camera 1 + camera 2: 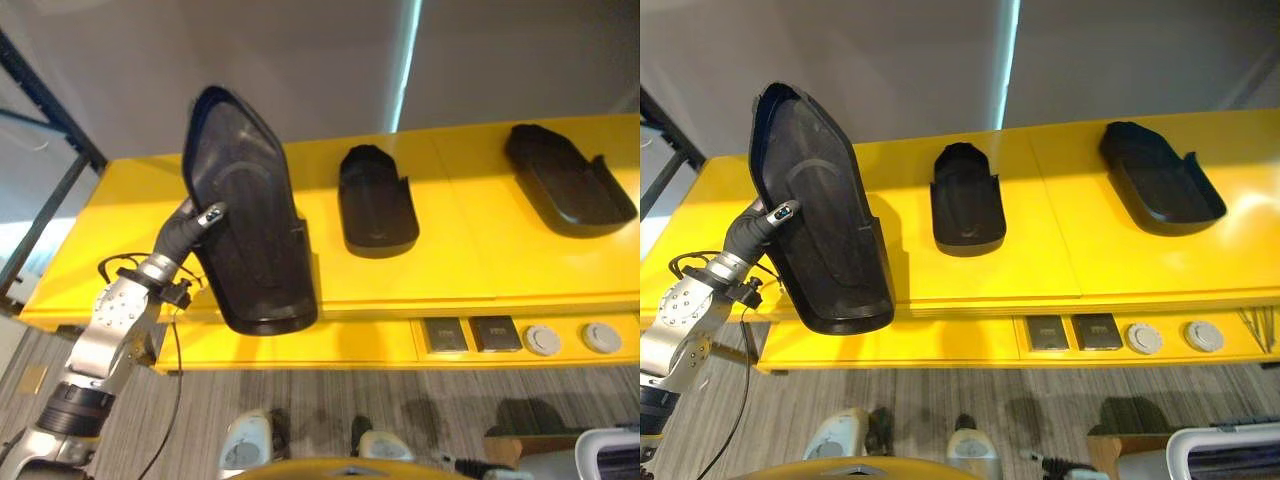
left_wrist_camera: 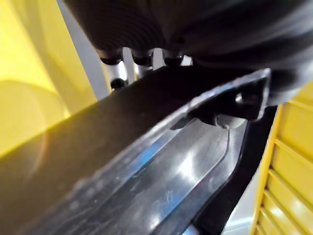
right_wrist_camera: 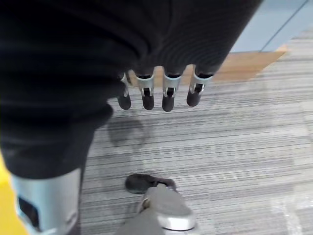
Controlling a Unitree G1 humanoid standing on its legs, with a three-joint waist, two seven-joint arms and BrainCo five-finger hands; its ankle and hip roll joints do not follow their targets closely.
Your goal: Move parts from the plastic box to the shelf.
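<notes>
The large black part (image 1: 245,215) is off the shelf surface, held upright and tilted, its hollow side facing the head camera. Its lower end overlaps the front lip of the yellow shelf (image 1: 470,250) and its pointed upper end rises against the grey wall behind. The left hand (image 1: 195,225) holds it by the left edge: the thumb lies on the inner face and, in the left wrist view, the fingers (image 2: 117,73) curl over the rim from the far side, so the hold is a pinch on one edge only.

Two similar black parts lie on the shelf: a middle part (image 1: 375,200) just right of the held one and a far part (image 1: 568,180) well apart toward the right end. The shelf area directly behind the held part appears free. Small square and round items (image 1: 520,335) sit in a lower tray along the shelf front.

The right hand (image 3: 161,90) hangs over the striped floor, fingers straight and loosely spread, holding nothing.

Assessment: placement is in progress, not completed.

Risks:
- An edge pinch on a long part gives poor control of rotation; it may swing or slip during lowering.
- The lower end may catch the shelf's front lip and be levered out of the hold.
- Laid down to the right, it could strike the middle part.
</notes>
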